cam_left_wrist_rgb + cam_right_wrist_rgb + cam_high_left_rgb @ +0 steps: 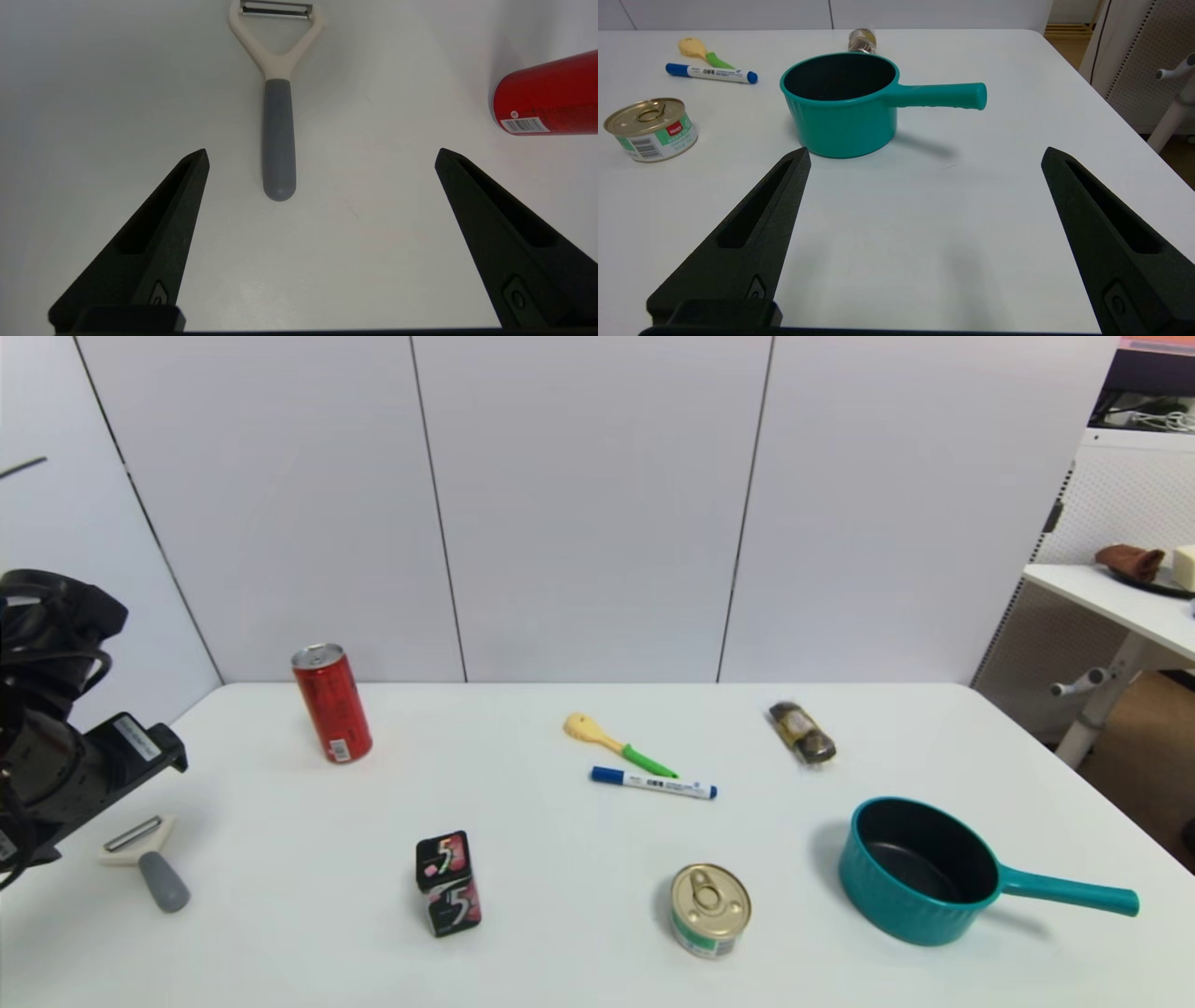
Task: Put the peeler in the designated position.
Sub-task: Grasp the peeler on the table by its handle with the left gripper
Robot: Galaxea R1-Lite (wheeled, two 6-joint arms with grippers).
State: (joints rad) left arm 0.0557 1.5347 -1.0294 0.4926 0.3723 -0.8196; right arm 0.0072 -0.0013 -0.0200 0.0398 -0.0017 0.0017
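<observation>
The peeler [145, 859] lies flat near the table's left edge, cream forked head with a metal blade pointing away, grey handle toward the front. In the left wrist view the peeler [278, 98] lies just beyond my left gripper [321, 154], which hangs open above the table, its fingers wide apart and the handle end between their lines. The left arm's wrist [56, 756] shows at the left edge of the head view, above the peeler. My right gripper [924, 156] is open over bare table in front of the teal pot, out of the head view.
A red can [331, 703] stands at the back left. A black gum box [448, 883], a gold-lidded tin [710, 909], a teal pot [924, 868] with its handle pointing right, a blue-capped marker [653, 783], a yellow utensil [616, 743] and a wrapped snack [801, 732] are spread across the table.
</observation>
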